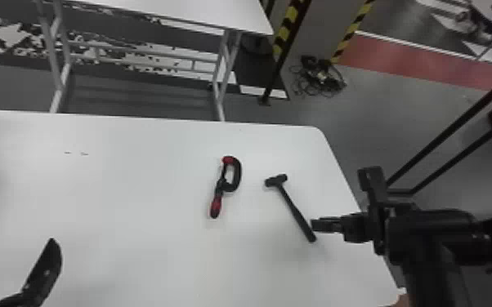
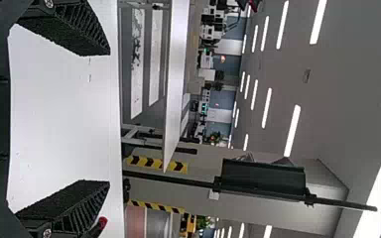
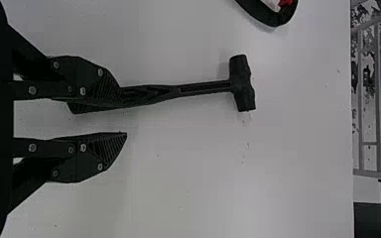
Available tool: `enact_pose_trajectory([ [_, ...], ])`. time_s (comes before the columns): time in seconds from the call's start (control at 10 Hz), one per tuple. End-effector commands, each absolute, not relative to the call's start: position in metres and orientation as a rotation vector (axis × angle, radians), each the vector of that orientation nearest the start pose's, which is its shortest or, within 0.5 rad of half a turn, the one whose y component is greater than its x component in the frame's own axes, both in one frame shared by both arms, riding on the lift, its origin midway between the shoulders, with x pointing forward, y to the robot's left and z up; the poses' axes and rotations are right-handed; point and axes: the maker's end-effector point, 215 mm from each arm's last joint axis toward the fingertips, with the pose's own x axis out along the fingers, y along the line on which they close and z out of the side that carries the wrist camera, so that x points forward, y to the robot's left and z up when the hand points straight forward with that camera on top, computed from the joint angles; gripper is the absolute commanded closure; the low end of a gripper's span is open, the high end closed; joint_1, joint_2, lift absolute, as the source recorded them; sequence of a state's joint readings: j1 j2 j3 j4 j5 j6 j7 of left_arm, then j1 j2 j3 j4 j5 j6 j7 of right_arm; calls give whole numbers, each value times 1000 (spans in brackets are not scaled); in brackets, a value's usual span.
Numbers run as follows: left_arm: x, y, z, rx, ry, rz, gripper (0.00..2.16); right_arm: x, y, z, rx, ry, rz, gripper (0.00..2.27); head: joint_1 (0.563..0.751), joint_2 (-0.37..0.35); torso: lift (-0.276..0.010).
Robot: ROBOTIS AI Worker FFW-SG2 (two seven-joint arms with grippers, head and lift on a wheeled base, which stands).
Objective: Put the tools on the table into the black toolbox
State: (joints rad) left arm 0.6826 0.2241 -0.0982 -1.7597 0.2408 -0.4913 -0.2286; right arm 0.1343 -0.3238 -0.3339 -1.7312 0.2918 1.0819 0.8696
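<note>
On the counter (image 1: 114, 196), right side: hammer (image 1: 289, 200) lay flat, handle (image 3: 193, 89) end toward the right arm, head (image 3: 241, 82) pointing away.
Right end effector (image 1: 314, 225): open, at the handle's lower end. One finger overlapped the handle, the other stood apart from it. Couldn't tell if it touched.
Left end effector (image 2: 109, 118): wide open, nothing between its fingers.
C-clamp (image 1: 237, 175): on the counter, left of the hammer, ungripped.
Handle miss: likeliest fault. Grip centre sat off to one side, so closing there could have shoved the hammer or caught only an edge. Needed a sideways shift first.
Finger height: overlapping finger might have pressed down on the handle if lowered without that shift.
Head droop: grip point was far from the head; a lift from there could have let it sag or twist out.
Clamp knock: a swinging head, carried left too low, could have hit the C-clamp.
</note>
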Motion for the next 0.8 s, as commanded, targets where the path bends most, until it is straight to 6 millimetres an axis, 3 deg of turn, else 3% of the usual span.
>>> enact_pose_trajectory([
  [0.0, 337, 186, -415, -100, 17, -330, 63, 378, -437, -535, 38, 1080, 171, 100, 695, -350, -75],
  [0.5, 338, 186, -416, -99, 21, -331, 63, 394, -399, -540, 34, 1096, 211, 107, 695, -349, -75],
  [0.7, 338, 187, -417, -102, 22, -330, 63, 398, -401, -544, 16, 1115, 202, 107, 695, -328, -75],
])
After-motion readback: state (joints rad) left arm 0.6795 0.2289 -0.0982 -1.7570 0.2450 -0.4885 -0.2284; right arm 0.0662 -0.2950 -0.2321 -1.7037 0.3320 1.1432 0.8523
